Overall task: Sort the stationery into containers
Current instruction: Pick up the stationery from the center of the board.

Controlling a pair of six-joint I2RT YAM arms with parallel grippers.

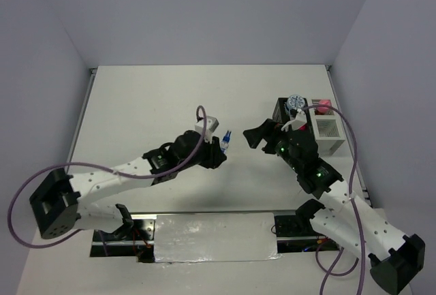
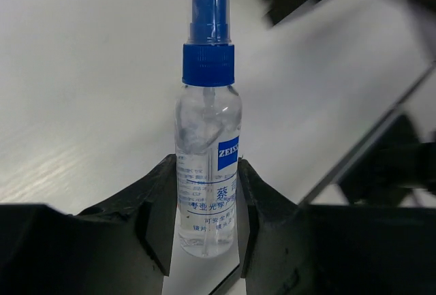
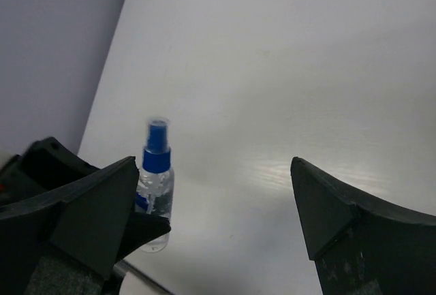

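My left gripper is shut on a clear tube with a blue cap and holds it above the middle of the table; the tube also shows in the top view and in the right wrist view. My right gripper is open and empty, a short way right of the tube, with its fingers spread wide. The black mesh organiser with the white holder stands at the right, partly behind my right arm. A blue-white patterned roll and a pink-capped item sit in them.
The table is white, walled at the back and both sides. A shiny metal plate lies between the arm bases at the near edge. Purple cables loop from both arms.
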